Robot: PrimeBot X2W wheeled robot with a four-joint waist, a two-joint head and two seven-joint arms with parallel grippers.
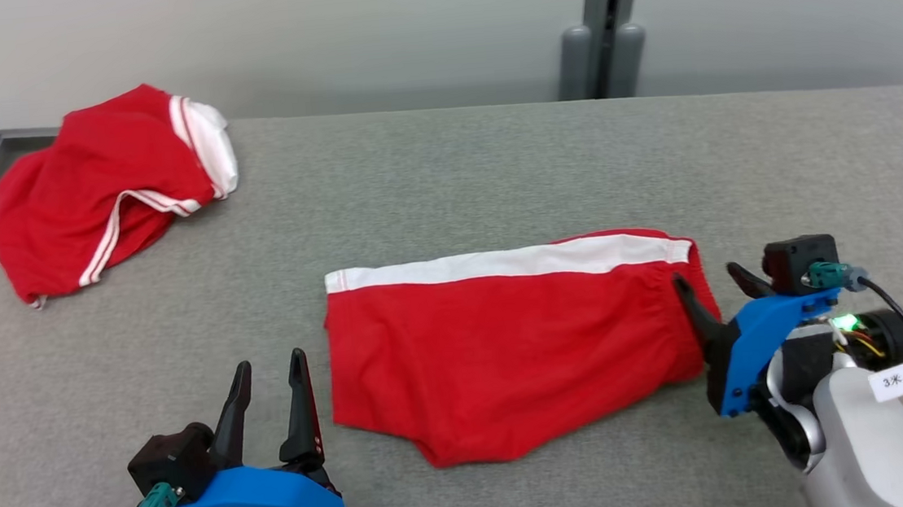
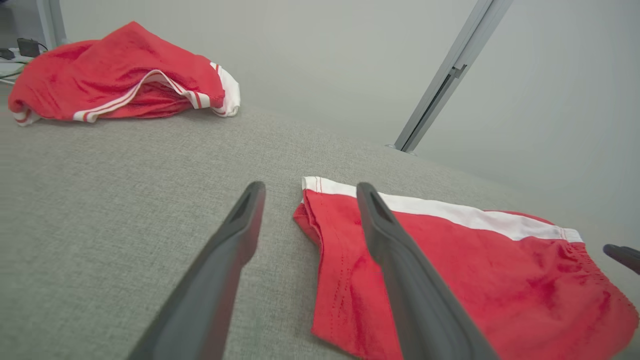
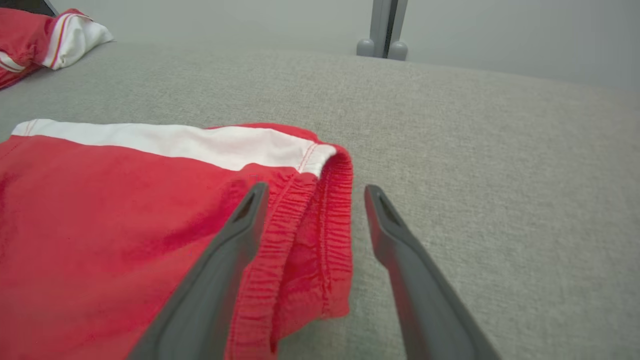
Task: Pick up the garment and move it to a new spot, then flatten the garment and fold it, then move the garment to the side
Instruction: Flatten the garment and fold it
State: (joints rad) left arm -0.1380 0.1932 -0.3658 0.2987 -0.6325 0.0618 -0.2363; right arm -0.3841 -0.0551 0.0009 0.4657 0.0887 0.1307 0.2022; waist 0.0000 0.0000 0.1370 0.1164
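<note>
Two garments on the grey fabric-covered table (image 1: pixel 493 168)
The folded red cloth shorts (image 1: pixel 502 363) lay at the front middle, between the left gripper (image 1: pixel 270 362) and the right gripper (image 1: pixel 707 273); the crumpled red striped garment (image 1: pixel 102 186) lay at the back left corner, well apart.

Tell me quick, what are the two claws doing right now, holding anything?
Left claw: open, empty, beside the red garment.
Right claw: open, empty, at the garment's other end.
</note>
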